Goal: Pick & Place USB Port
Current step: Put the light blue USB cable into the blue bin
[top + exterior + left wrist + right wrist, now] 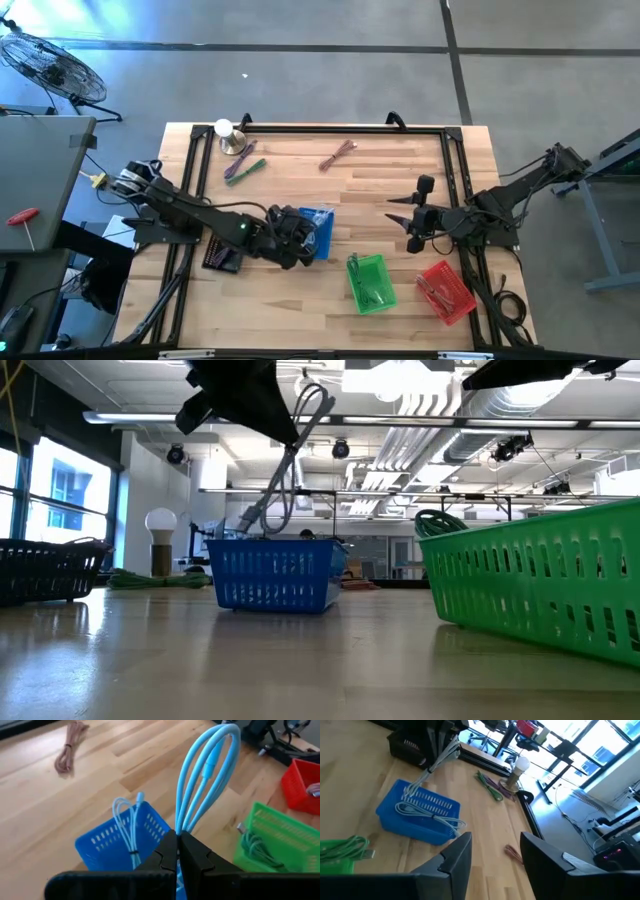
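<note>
Near edge of the counter (300, 300): a green basket (368, 284) holding a coiled green cable (257, 847), and to its right a red basket (445, 291), both well apart from the arms' work.

Middle of the counter: the left claw (177, 847), its fingers pressed together on a looped light-blue USB cable (205, 775), hung directly above the blue basket (318, 232). The loop stood up clear of the basket, while a second light-blue cable (127, 827) already lay inside, draped against the wall. A black basket (220, 258) sat just left of the arm. The right claw (492, 852), fingers spread and holding nothing, waited at mid-right, well apart from the blue basket.

Far side: a green and purple cable bundle (243, 167), a pink cable (338, 153), and a light bulb on a stand (227, 133).

Judged risk: the stiff loop was taller than the basket was deep, so on release it could spring over the rim and spill onto the counter. The cable's lower end could not be seen, so it might snag the cable already inside and drag it out as the claw lifts away.
</note>
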Robot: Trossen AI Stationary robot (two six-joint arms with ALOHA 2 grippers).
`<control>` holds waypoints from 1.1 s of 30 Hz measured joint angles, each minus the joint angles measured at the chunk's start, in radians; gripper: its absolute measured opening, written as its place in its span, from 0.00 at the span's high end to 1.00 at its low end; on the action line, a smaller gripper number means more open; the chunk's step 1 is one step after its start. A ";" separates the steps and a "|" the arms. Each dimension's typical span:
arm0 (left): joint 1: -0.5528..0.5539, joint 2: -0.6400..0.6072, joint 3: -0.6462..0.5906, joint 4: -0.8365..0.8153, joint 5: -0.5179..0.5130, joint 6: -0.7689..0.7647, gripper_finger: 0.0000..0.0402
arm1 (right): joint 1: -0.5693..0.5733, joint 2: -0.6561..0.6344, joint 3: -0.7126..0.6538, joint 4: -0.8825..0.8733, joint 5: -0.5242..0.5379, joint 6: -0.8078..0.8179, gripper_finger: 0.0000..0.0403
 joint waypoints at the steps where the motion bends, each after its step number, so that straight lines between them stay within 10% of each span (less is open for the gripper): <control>1: 0.000 0.004 0.000 0.003 0.003 -0.008 1.00 | 0.000 0.000 0.000 0.000 -0.001 0.000 0.61; 33: 0.047 0.117 0.002 0.011 0.101 -0.082 1.00 | 0.000 0.000 0.000 -0.113 -0.111 0.071 0.64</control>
